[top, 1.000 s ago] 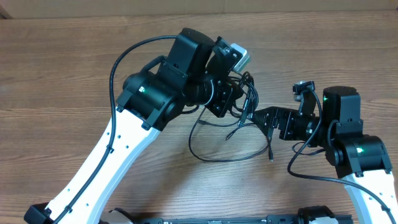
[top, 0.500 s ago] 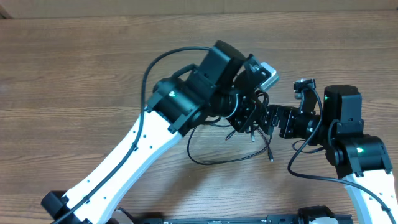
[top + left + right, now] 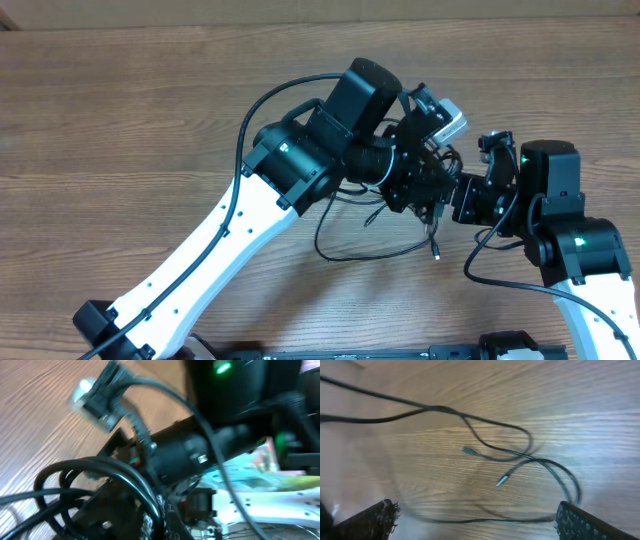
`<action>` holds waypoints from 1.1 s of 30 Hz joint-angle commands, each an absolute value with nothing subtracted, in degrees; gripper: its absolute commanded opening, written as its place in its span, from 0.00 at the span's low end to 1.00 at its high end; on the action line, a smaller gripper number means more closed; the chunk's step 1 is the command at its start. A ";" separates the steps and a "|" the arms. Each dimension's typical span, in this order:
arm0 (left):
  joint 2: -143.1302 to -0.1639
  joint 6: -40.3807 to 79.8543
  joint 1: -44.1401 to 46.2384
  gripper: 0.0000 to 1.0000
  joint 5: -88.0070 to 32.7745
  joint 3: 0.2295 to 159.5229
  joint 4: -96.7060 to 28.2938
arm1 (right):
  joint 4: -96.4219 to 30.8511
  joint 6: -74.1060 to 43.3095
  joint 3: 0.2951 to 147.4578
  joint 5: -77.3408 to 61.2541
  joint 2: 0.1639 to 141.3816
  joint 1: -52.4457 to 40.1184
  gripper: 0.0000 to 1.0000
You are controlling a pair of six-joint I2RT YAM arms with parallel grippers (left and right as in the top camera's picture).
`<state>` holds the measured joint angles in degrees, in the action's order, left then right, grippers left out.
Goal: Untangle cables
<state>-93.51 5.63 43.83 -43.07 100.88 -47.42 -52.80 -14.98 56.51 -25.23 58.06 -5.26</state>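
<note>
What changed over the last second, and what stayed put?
The left gripper swung right, jaws shut on the cables, carrying the bunch close to the right gripper. Their slack loop slid right too. The right gripper stayed in place, jaws open.

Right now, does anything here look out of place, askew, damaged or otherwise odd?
Nothing spilled or damaged. The cables lie in crossing loops on the table, two plug ends loose. The odd part is crowding: the left gripper, jaws shut on them, sits close beside the open right gripper.
</note>
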 commanded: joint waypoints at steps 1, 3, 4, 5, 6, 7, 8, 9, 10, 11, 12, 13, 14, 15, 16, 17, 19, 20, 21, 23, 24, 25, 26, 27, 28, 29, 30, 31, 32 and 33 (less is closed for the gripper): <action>-93.58 4.73 43.13 0.04 -53.63 101.41 -45.43 | -54.70 -14.83 56.25 -17.26 57.93 -5.50 1.00; -93.58 4.73 41.43 0.04 -53.67 101.41 -46.33 | -56.45 -14.85 56.25 -14.09 57.93 -5.50 1.00; -93.56 4.73 40.62 0.04 -53.69 101.41 -46.89 | -57.19 -14.92 56.25 -12.73 57.93 -5.50 1.00; -93.51 4.73 39.83 0.04 -53.71 101.41 -47.53 | -57.69 -15.03 56.25 -11.79 57.93 -5.50 1.00; -93.49 4.73 38.98 0.04 -53.76 101.41 -48.16 | -58.26 -15.03 56.25 -11.03 57.93 -5.50 1.00; -93.38 4.71 38.09 0.04 -53.91 101.41 -48.84 | -58.65 -15.03 56.25 -10.46 57.93 -5.50 1.00; -93.27 4.71 37.17 0.04 -53.95 101.41 -49.47 | -58.98 -15.03 56.25 -10.00 57.93 -5.50 1.00; -93.19 4.71 36.56 0.04 -54.04 101.41 -49.80 | -59.20 -15.03 56.25 -9.80 57.93 -5.50 1.00; -93.03 4.71 35.73 0.04 -54.08 101.41 -50.30 | -59.31 -15.05 56.25 -9.65 57.93 -5.50 1.00; -92.84 4.69 34.30 0.04 -54.04 101.41 -51.07 | -59.31 -15.05 56.25 -9.63 57.93 -5.50 1.00; -92.75 4.69 33.58 0.04 -54.06 101.41 -51.44 | -59.27 -15.09 56.25 -9.63 57.93 -5.50 1.00; -92.71 4.67 32.91 0.04 -54.02 101.41 -52.01 | -59.27 -15.51 56.25 -9.45 57.93 -5.50 1.00; -92.71 4.16 32.38 0.04 -54.02 101.41 -52.60 | -59.31 -16.64 56.25 -8.80 57.93 -5.50 1.00; -92.71 3.44 31.79 0.04 -54.02 101.41 -53.54 | -59.35 -18.26 56.25 -7.62 57.93 -5.50 1.00; -92.71 2.76 31.40 0.04 -54.00 101.41 -54.35 | -59.35 -19.03 56.25 -7.18 57.93 -5.50 1.00; -92.71 1.83 30.87 0.05 -53.95 101.41 -55.72 | -59.33 -20.12 56.25 -6.59 57.93 -5.50 1.00; -92.71 0.54 30.17 0.04 -53.84 101.41 -57.67 | -59.33 -21.54 56.25 -5.96 57.93 -5.50 1.00; -92.71 -0.23 29.89 0.04 -53.84 101.41 -58.70 | -59.29 -21.52 56.25 -5.98 57.93 -5.50 1.00; -92.71 -0.56 29.69 0.04 -53.87 101.41 -59.33 | -59.31 -21.58 56.25 -5.98 57.93 -5.50 1.00; -92.71 -1.32 29.61 0.04 -54.11 101.41 -60.05 | -59.31 -22.87 56.25 -5.80 57.93 -5.50 1.00; -92.71 -1.34 29.61 0.05 -54.11 101.41 -60.10 | -59.16 -23.00 56.25 -5.96 57.93 -5.50 1.00; -92.71 -1.32 29.76 0.05 -54.13 101.41 -60.10 | -59.07 -22.98 56.25 -6.09 57.93 -5.50 1.00; -92.71 -1.34 30.09 0.04 -54.08 101.41 -60.05 | -59.07 -22.98 56.25 -6.55 57.91 -5.50 1.00; -92.71 -1.34 30.33 0.04 -54.08 101.41 -60.05 | -59.02 -22.96 56.27 -7.40 57.91 -5.50 1.00; -92.71 -1.41 30.76 0.04 -54.02 101.41 -60.07 | -59.00 -22.96 56.27 -8.47 57.91 -5.50 1.00; -92.71 -1.89 31.11 0.04 -53.98 101.41 -60.16 | -58.87 -22.96 56.27 -9.30 57.91 -5.50 1.00; -92.71 -3.09 31.86 0.04 -53.30 101.41 -60.53 | -58.50 -22.98 56.27 -11.46 57.91 -5.50 1.00; -92.71 -3.25 32.12 0.04 -52.38 101.41 -60.77 | -58.30 -23.00 56.27 -12.36 57.91 -5.50 1.00; -92.71 -3.22 32.34 0.04 -51.31 101.41 -61.12 | -58.19 -23.46 56.27 -12.82 57.91 -5.50 1.00; -92.71 -3.20 32.58 0.04 -49.82 101.41 -61.73 | -58.19 -25.08 56.27 -12.69 57.91 -5.50 1.00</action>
